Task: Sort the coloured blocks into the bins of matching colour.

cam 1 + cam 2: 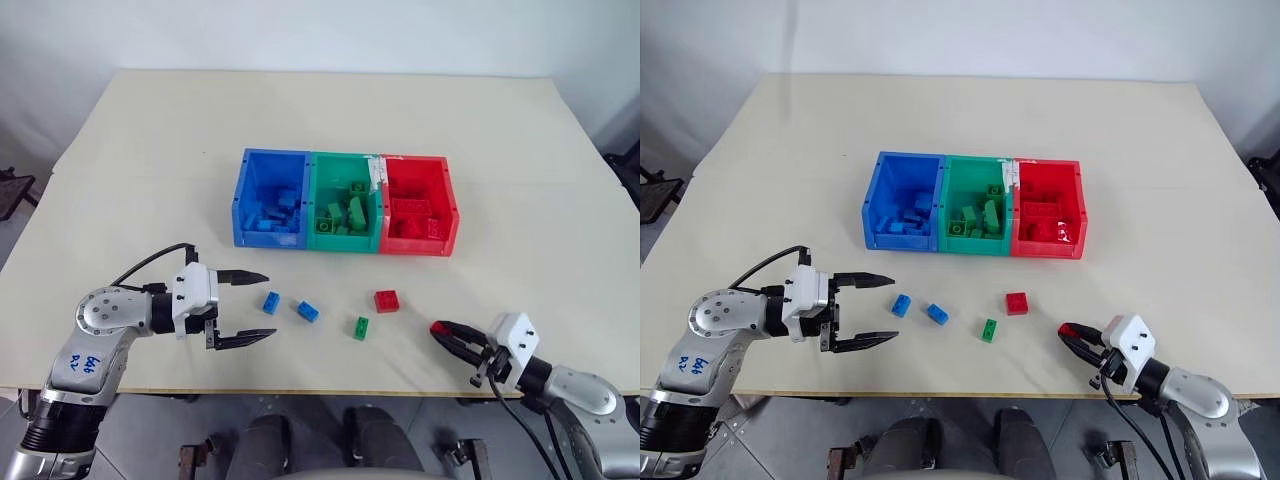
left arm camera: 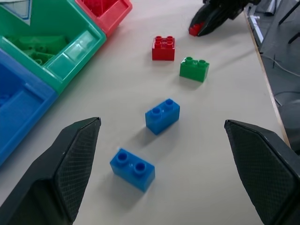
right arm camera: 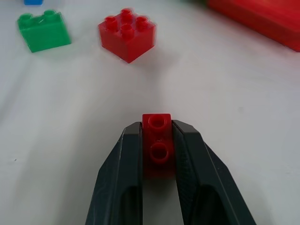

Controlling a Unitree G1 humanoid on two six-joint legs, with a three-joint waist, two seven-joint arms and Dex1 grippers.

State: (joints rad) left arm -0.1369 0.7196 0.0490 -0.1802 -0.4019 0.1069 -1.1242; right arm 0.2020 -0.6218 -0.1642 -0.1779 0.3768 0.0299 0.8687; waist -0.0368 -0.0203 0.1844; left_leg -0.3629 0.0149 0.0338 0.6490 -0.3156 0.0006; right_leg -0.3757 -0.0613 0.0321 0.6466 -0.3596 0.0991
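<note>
Small red brick (image 3: 158,146), studded and glossy, sits pinched between the closed black fingers of the right gripper (image 1: 445,332), its end poking past the tips, low over the pale table (image 1: 150,150). Just ahead lie a square red brick (image 1: 386,300) and a green brick (image 1: 360,327). The left gripper (image 1: 255,305) stands wide apart with nothing between its textured pads, two blue bricks (image 1: 271,301) (image 1: 307,311) just beyond them. Farther back are the joined blue bin (image 1: 243,190), green bin (image 1: 315,190) and red bin (image 1: 449,200), bricks inside; blue handwriting on the left arm is unreadable
</note>
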